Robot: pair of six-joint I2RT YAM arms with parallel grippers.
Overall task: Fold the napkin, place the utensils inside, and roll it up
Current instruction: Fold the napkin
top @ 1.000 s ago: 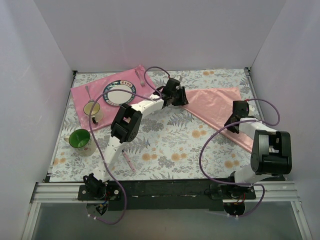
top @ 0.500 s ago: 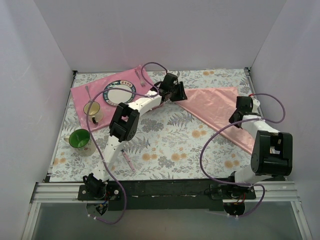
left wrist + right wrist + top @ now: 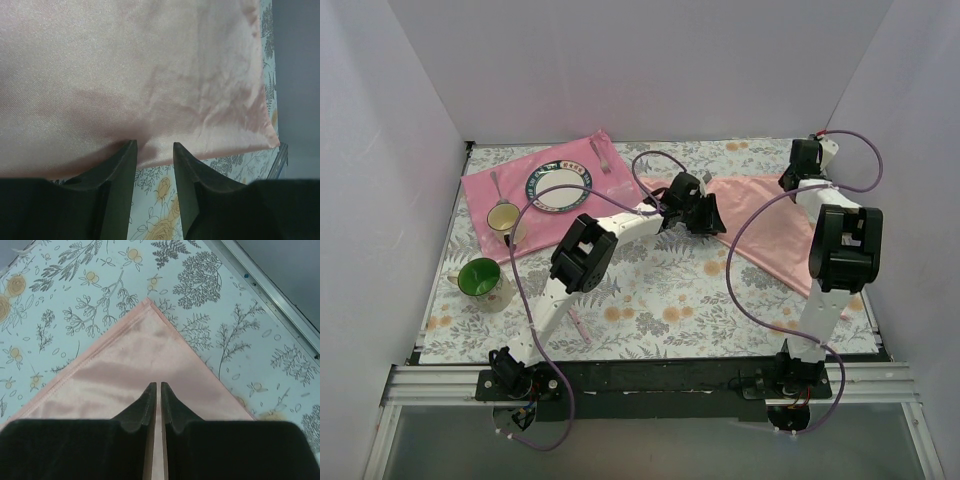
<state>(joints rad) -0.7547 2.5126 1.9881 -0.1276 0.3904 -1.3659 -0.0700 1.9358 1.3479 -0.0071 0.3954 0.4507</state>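
The pale salmon-pink napkin [image 3: 760,215] lies flat on the right half of the table, with one corner at the far right. My left gripper [image 3: 712,215] sits low at its left edge. In the left wrist view the jaws [image 3: 152,145] are open, with the napkin's [image 3: 150,75] edge lying between the tips. My right gripper [image 3: 795,180] is over the far right corner. In the right wrist view its jaws [image 3: 155,385] are shut just above the napkin [image 3: 150,355], with nothing between them. A spoon [image 3: 496,185] and another utensil [image 3: 603,156] lie on the hot-pink mat [image 3: 480,190].
On the mat stand a plate [image 3: 558,187] and a yellow mug [image 3: 503,218]. A green mug [image 3: 480,280] stands near the left front. A thin pinkish stick [image 3: 580,325] lies by the left arm. White walls close in the table, and a metal rail [image 3: 265,285] runs along its right edge.
My left gripper has moved right and nearer along the napkin's left edge. My right arm has swung away from me, from the napkin's near right side to its far right corner.
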